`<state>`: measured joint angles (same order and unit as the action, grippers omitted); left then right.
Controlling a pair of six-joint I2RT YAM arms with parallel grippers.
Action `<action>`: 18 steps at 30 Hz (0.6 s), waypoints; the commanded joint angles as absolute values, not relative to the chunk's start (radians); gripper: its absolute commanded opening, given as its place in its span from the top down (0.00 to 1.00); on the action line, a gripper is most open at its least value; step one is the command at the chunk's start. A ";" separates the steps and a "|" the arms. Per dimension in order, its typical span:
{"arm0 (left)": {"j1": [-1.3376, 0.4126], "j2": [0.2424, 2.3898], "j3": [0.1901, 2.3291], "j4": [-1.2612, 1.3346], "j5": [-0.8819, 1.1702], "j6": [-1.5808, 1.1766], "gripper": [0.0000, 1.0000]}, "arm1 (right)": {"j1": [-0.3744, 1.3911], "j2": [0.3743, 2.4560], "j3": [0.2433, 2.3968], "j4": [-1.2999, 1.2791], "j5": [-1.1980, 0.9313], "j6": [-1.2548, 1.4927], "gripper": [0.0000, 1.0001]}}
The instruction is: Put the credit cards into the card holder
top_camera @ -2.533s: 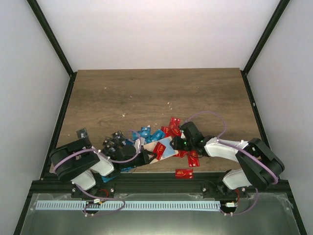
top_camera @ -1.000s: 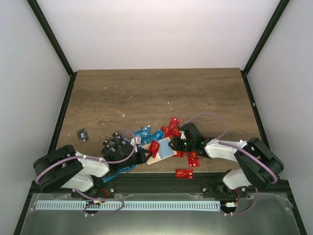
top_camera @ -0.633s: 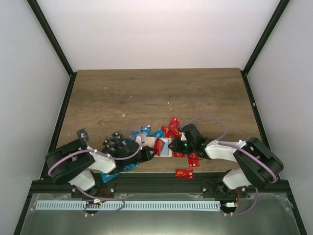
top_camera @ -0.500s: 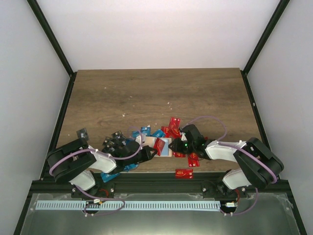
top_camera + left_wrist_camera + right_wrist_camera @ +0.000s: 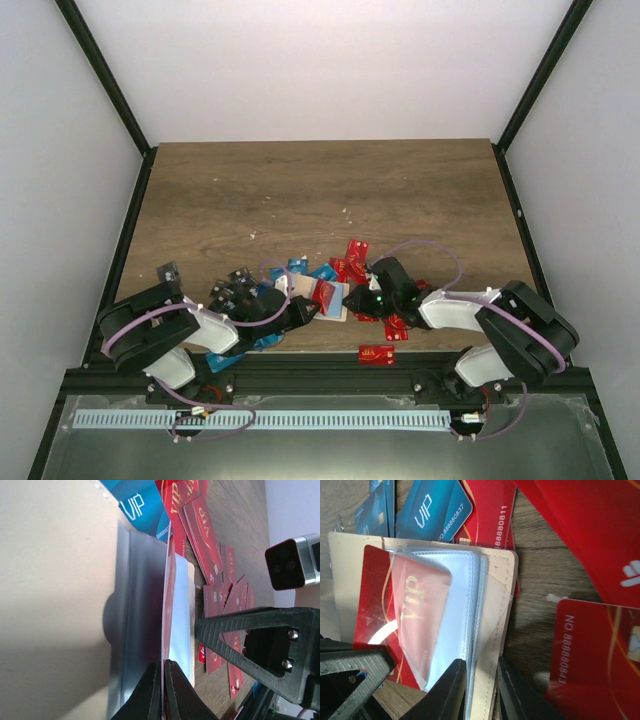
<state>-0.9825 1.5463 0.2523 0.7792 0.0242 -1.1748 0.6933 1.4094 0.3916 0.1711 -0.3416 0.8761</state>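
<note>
The pale beige card holder lies open among the credit cards near the table's front edge, its clear sleeves fanned up. My left gripper is shut on a red card, seen edge-on. In the right wrist view the red card is partly inside a clear sleeve. My right gripper is part open around the holder's edge. In the top view the left gripper and right gripper sit on either side of the holder.
Loose red cards lie right of and behind the holder. Blue cards and black cards lie to its left, and one black card lies apart at the far left. The table's front edge is close.
My left gripper has kept the red card at the holder, and the card now sits partly in a sleeve. My right gripper has closed a little and shifted slightly left.
</note>
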 commanded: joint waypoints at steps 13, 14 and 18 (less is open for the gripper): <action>-1.008 1.652 0.232 0.918 0.026 -1.185 0.93 | 0.742 1.494 0.368 0.014 -0.331 0.896 0.80; -1.010 1.639 0.231 0.897 0.023 -1.182 0.91 | 0.742 1.493 0.370 0.009 -0.329 0.896 0.80; -1.023 1.557 0.237 0.765 -0.003 -1.165 0.77 | 0.742 1.487 0.380 -0.009 -0.314 0.892 0.80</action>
<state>-1.0069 1.6230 0.2424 0.8673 0.0074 -1.1778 0.7174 1.4418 0.4068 0.1986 -0.3523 0.8951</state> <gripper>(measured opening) 0.171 0.199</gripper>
